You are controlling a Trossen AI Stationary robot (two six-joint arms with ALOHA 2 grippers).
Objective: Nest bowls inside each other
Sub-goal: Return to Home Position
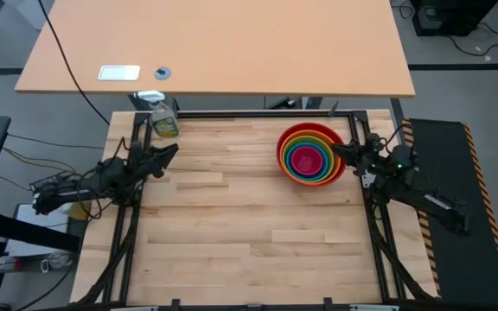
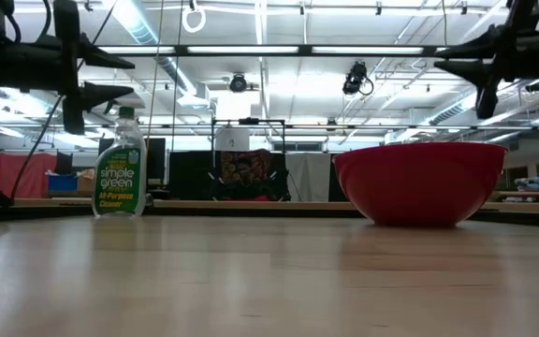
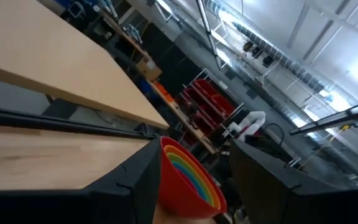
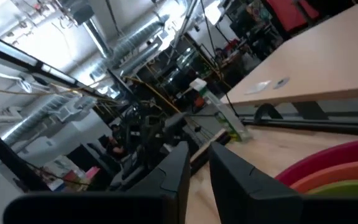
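Observation:
The bowls sit nested on the table's far right, the red one outermost on its base, with orange, lime green, blue and pink inside. My right gripper hangs above the stack's right rim, clear of it in the low view. Its fingers stand a narrow gap apart with nothing between them. My left gripper hovers open at the table's left side, high above the wood, pointing toward the bowls.
A spray bottle stands at the far left corner, just beyond my left gripper. A black frame rail runs along the far edge, with a second tabletop behind it. Bare wood covers the middle and near side.

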